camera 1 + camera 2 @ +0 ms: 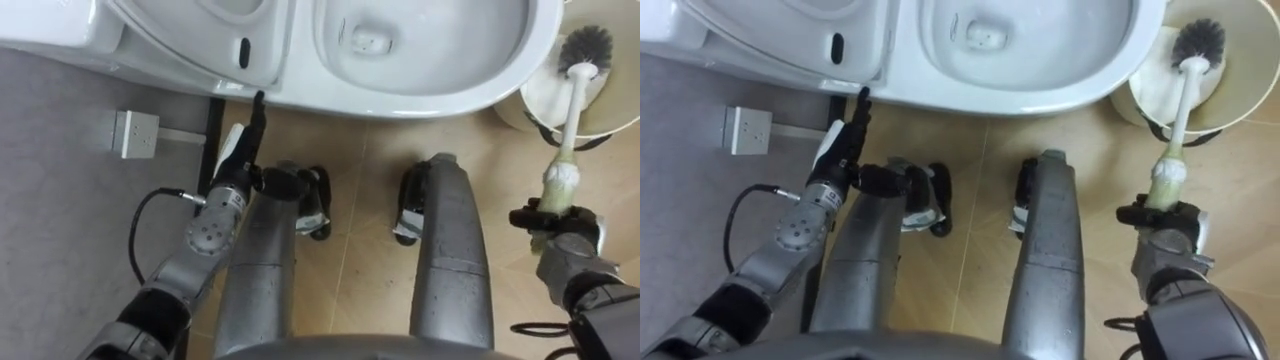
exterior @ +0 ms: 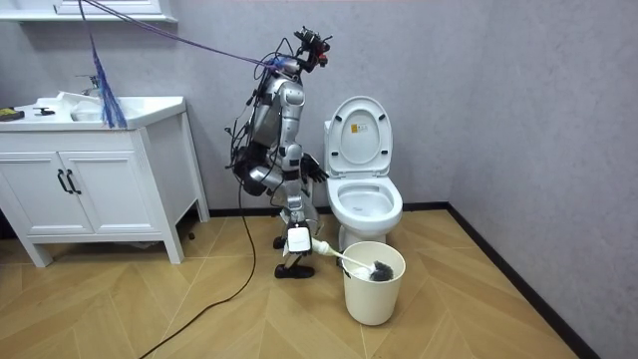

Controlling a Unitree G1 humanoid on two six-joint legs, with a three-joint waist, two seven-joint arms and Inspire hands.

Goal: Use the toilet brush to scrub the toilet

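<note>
Right robot hand [image 1: 560, 222] grasping brush [image 1: 572, 110], left robot hand [image 1: 238, 160] released; room view: lid [image 2: 359, 125] upright.

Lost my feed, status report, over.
Right robot hand shut on brush, head at bucket. Left robot hand open beside toilet. Nothing in the way.

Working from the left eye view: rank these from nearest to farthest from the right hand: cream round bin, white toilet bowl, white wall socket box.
1. Cream round bin: just ahead of the right hand, far right.
2. White toilet bowl: ahead, towards the centre.
3. White wall socket box: far left.
</note>
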